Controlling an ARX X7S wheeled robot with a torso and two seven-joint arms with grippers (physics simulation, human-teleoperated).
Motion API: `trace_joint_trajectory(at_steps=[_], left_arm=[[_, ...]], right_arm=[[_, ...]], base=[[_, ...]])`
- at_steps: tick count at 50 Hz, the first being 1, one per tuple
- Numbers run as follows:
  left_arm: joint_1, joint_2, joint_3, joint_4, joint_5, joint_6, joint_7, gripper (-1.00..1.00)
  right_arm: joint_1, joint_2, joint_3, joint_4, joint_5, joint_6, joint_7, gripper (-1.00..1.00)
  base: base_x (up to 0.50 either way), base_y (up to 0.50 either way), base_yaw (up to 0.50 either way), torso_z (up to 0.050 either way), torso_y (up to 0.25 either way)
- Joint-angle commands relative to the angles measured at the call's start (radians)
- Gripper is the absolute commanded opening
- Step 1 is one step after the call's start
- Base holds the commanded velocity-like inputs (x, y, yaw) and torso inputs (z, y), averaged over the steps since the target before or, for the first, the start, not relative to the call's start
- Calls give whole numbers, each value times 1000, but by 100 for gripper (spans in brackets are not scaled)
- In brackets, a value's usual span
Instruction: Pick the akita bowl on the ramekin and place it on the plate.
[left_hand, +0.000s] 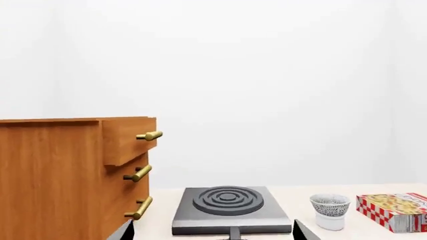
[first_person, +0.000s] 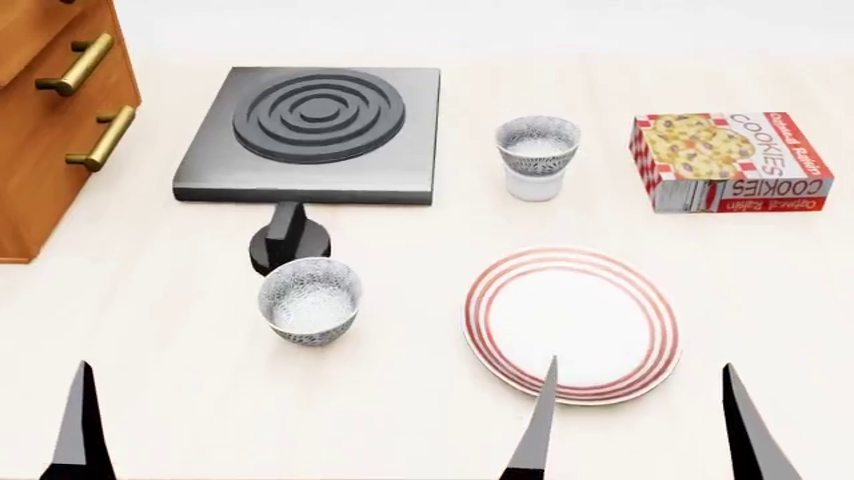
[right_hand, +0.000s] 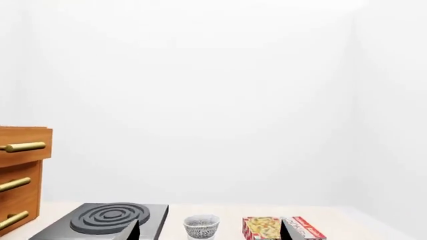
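Right claw (first_person: 638, 425) open, plate (first_person: 571, 322) head-view only

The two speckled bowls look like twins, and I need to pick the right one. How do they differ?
The akita bowl sits raised on the white ramekin; the other speckled bowl rests directly on the table. The akita bowl is farther back, between the stove and the cookie box; the other bowl is nearer, left of the plate, just in front of the stove's knob. Both stand upright, with the same speckled outside and pale inside.
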Motion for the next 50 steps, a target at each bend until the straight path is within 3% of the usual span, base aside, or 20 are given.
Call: trace_joint_trajectory(at_steps=[1, 50], left_arm=[[1, -12, 4, 20, -9, -8, -13, 100], [-4, -36, 26, 36, -49, -43, -64, 100]], right_arm=[[-1, 14, -5, -23, 10, 8, 14, 100], [-17, 39, 10, -29, 95, -38, 56, 100]], base=[[500, 0, 0, 0, 0], [480, 0, 0, 2, 0]])
